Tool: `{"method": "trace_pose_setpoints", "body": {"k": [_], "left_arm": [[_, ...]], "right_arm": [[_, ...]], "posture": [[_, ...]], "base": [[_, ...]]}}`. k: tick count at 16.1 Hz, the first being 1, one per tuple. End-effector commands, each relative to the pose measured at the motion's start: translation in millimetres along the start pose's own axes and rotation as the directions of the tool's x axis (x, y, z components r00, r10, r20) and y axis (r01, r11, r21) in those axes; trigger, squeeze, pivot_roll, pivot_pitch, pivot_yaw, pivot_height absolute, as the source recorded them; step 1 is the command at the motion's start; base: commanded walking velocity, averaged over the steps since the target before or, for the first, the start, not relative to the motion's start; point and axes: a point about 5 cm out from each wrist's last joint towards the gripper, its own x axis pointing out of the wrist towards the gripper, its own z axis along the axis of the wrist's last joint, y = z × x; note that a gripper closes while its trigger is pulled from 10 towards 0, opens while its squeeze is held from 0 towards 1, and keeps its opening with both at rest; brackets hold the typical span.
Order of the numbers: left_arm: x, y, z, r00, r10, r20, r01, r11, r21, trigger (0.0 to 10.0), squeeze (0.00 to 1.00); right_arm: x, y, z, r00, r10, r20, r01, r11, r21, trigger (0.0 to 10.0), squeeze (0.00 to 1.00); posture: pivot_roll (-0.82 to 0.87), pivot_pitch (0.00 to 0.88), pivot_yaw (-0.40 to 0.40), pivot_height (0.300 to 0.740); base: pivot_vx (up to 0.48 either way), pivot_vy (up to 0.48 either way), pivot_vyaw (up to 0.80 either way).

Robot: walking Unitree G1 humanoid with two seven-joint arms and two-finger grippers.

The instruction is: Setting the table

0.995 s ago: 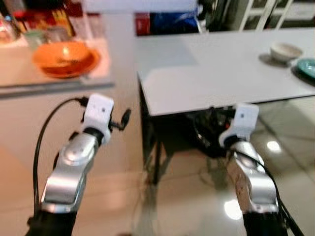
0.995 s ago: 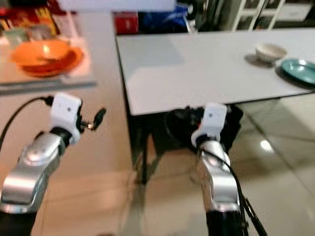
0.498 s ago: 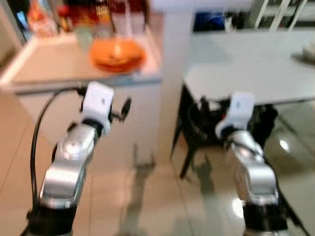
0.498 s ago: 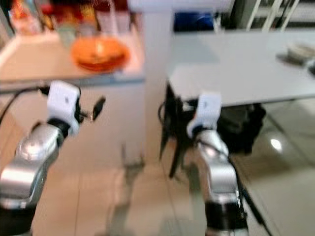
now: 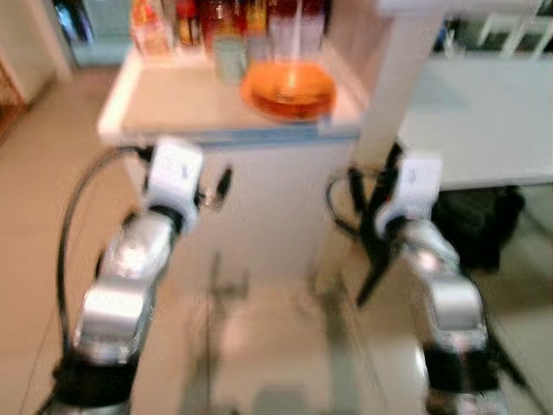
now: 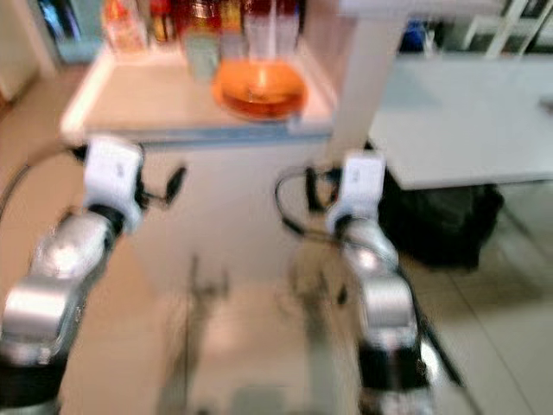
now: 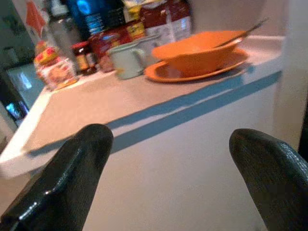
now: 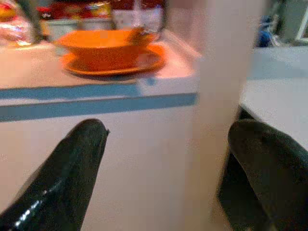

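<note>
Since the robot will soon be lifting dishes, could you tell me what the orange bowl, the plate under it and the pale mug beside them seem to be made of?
The orange bowl and the orange plate under it look like plastic or melamine: uniform bright colour, soft dull sheen, thin rims. Glazed ceramic can't be ruled out. The pale mug looks like enamel or glazed ceramic: smooth, opaque, with a looped handle. The blur leaves it open.

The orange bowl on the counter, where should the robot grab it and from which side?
Probably the orange bowl's near rim, approached from the counter's front edge. A utensil leans out on one side, and a mug and jars crowd behind. It sits on an orange plate.
</note>
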Motion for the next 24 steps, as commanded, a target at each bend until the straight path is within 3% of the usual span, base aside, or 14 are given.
{"method": "trace_pose_setpoints", "body": {"k": [1,3,8,13,16,24], "left_arm": [[0.2,0.3,5,1.0,0.008,0.021,-0.008,1.0,0.0,10.0,0.0],[-0.3,2.7,7,0.999,0.021,0.025,-0.021,1.0,0.004,10.0,0.0],[-0.5,4.6,8,0.999,0.025,0.025,-0.026,1.0,0.017,10.0,0.0],[1.3,2.5,9,1.0,0.006,0.03,-0.007,1.0,0.024,10.0,0.0],[2.8,3.7,10,0.999,0.009,0.031,-0.01,0.999,0.031,10.0,0.0],[4.9,-1.4,10,0.999,-0.019,0.04,0.018,0.999,0.044,10.0,0.0]], "right_arm": [[3.9,1.3,13,0.999,0.016,0.046,-0.015,1.0,-0.023,10.0,0.0],[7.0,8.5,17,0.996,0.063,0.063,-0.061,0.998,-0.031,10.0,0.0],[15.9,4.1,30,0.994,0.047,0.102,-0.042,0.998,-0.047,10.0,0.0],[23.5,-5.7,43,0.991,0.018,0.133,-0.009,0.998,-0.067,10.0,0.0],[27.0,-6.4,42,0.995,0.034,0.094,-0.025,0.996,-0.088,10.0,0.0],[31.6,-18.1,56,0.992,-0.013,0.123,0.022,0.997,-0.077,10.0,0.0]], "posture": [[0.01,0.0,-0.035,0.74],[0.02,0.0,-0.043,0.74],[0.02,0.0,-0.043,0.74],[0.02,0.0,-0.041,0.74],[0.02,0.0,-0.041,0.74],[0.02,0.0,-0.045,0.74]], "base": [[0.345,0.0,0.0],[0.382,0.0,0.4],[0.395,0.0,0.8],[0.408,0.0,0.0],[0.415,0.0,0.0],[0.412,0.0,0.0]]}}
